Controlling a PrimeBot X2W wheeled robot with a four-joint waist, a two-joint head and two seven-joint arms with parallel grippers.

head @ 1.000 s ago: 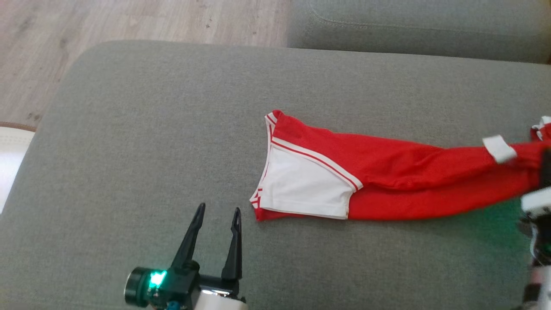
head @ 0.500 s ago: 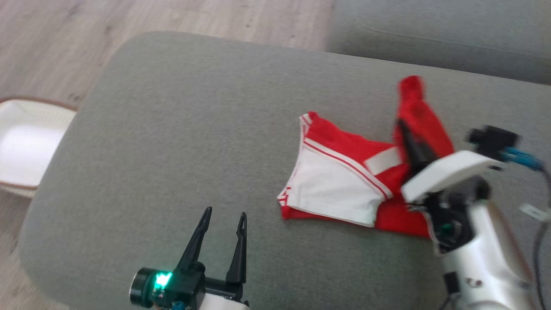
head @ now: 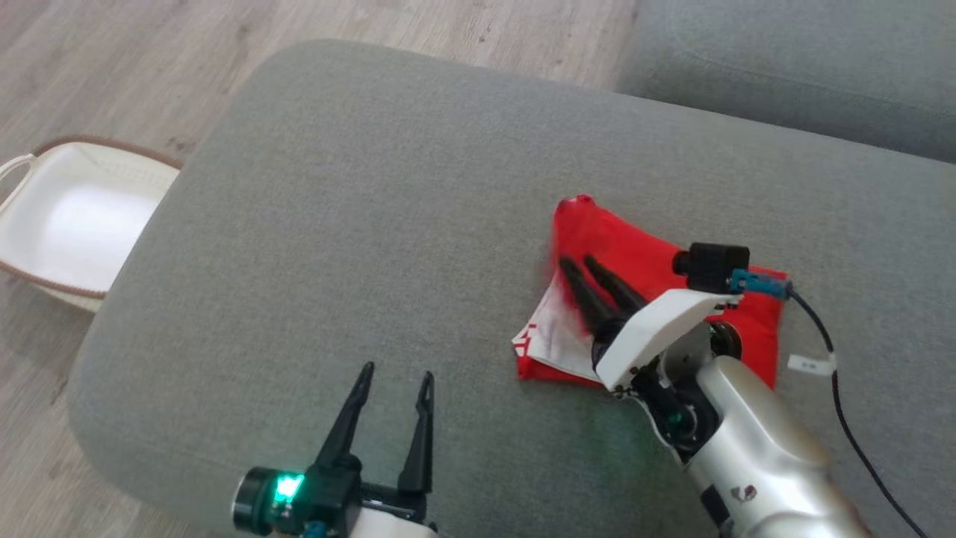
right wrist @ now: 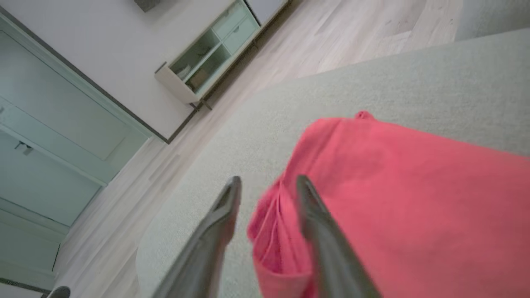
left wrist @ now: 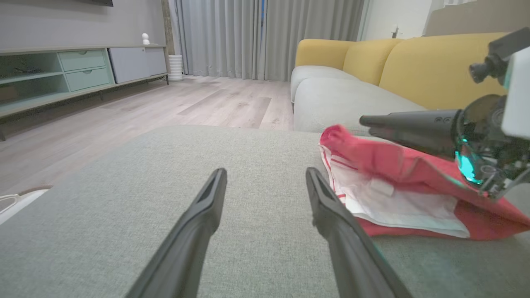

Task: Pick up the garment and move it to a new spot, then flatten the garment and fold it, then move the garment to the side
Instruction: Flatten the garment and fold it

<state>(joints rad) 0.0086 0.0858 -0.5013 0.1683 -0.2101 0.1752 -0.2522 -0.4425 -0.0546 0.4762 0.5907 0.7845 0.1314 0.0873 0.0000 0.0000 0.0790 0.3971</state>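
Head view: rt tool (head: 577,261) over garment (head: 635,250), jaws apart.

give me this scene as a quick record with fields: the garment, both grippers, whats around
surface: grey cushion
item: red and white garment, folded over itself, lying on the cushion's right part
right arm: right gripper at the garment's left edge, jaws apart, fabric seems released
left arm: left gripper above bare cushion, jaws wide open, nothing between them, apart from the garment
nearby: white basket on the wood floor, left of the cushion
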